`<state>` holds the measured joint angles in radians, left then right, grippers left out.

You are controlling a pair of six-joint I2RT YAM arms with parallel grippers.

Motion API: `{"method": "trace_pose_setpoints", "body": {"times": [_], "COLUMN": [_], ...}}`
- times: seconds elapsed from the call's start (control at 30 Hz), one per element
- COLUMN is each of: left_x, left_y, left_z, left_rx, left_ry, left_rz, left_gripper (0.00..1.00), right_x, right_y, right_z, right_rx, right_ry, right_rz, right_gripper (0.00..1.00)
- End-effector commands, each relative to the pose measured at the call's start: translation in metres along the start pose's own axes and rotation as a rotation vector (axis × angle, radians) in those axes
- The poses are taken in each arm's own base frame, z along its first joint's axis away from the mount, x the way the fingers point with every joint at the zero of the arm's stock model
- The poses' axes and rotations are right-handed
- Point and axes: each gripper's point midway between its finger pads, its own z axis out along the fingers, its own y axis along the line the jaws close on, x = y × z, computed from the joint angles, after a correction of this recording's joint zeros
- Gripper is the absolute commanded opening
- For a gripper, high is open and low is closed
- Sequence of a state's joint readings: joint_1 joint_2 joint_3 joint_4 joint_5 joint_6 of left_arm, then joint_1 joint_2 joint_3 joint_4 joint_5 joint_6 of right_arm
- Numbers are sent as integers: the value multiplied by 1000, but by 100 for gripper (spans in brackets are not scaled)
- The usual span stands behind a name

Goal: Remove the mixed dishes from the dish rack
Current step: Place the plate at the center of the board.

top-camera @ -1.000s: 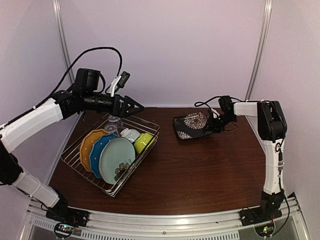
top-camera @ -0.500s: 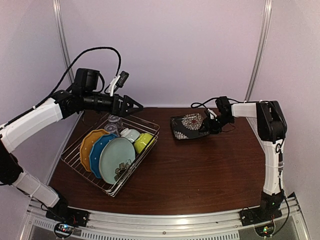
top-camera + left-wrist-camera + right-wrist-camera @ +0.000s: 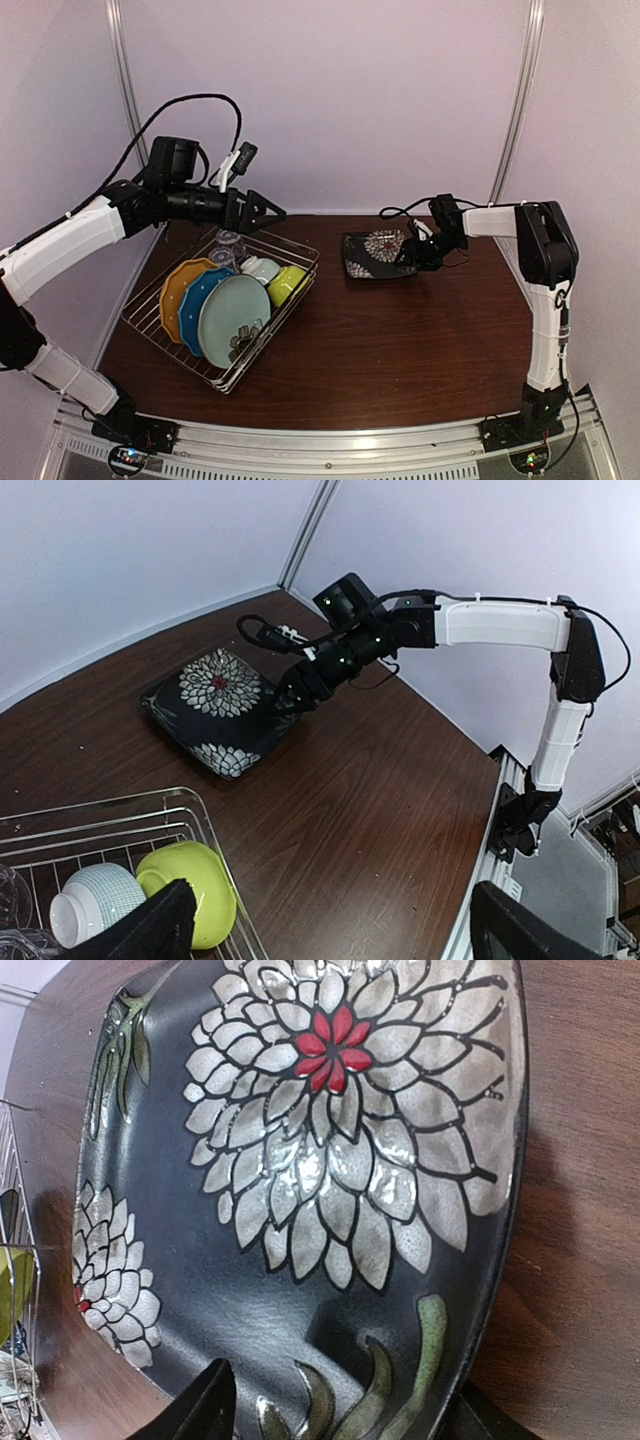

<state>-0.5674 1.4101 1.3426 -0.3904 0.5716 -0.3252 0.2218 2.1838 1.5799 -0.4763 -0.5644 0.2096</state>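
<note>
Sliding slightly toward the dish rack [image 3: 146, 312], the dark patterned plate [image 3: 377, 253] now lies flat on the worktop [image 3: 400, 340], well to the rack's right. At the plate rim farthest from the rack, the right hand [image 3: 412, 255] has let go, its fingers [image 3: 203, 1412] standing apart around that rim. Above the rack's far edge, the left hand [image 3: 278, 213] hovers spread and empty. To finish cleanly, the right hand should probably back straight off the rim before lifting, so the plate isn't dragged. No brand, label or writing is legible.

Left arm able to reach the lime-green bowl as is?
Probably yes. The left gripper hangs open above the far end of the dish rack; the lime-green bowl lies beside the small pale bowl with nothing over it.
</note>
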Motion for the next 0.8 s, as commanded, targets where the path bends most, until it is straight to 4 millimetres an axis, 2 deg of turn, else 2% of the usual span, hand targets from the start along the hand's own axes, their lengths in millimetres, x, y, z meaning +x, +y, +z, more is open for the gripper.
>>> {"method": "trace_pose_setpoints", "body": {"times": [0.0,0.1,0.17,0.23,0.3,0.33,0.47,0.57,0.77], "left_x": [-4,-3,-2,-1,-2,-3,-7,-3,29], "left_y": [10,21,26,32,37,41,60,70,79], "left_z": [-8,-11,-14,-17,-23,-27,-50,-68,-101], "left_rx": [-58,-117,-153,-194,-241,-272,-428,-507,-596], "left_ry": [-22,-12,-5,-1,-7,-12,-37,-42,66], "left_rz": [-8,-27,-32,-31,-29,-28,-45,-73,-122], "left_gripper": [97,97,97,97,97,97,97,97,97], "right_x": [11,7,4,2,-1,-2,-9,-16,-29], "right_y": [-19,-27,-30,-34,-37,-38,-36,-27,3], "right_z": [-3,-8,-12,-17,-23,-26,-42,-59,-91], "right_rx": [128,178,194,212,231,237,243,231,159], "right_ry": [29,16,9,1,-8,-12,-43,-77,-143], "right_rz": [19,23,27,30,31,31,24,9,-42], "right_gripper": [67,72,81,84,96,97,100,100,100]}}
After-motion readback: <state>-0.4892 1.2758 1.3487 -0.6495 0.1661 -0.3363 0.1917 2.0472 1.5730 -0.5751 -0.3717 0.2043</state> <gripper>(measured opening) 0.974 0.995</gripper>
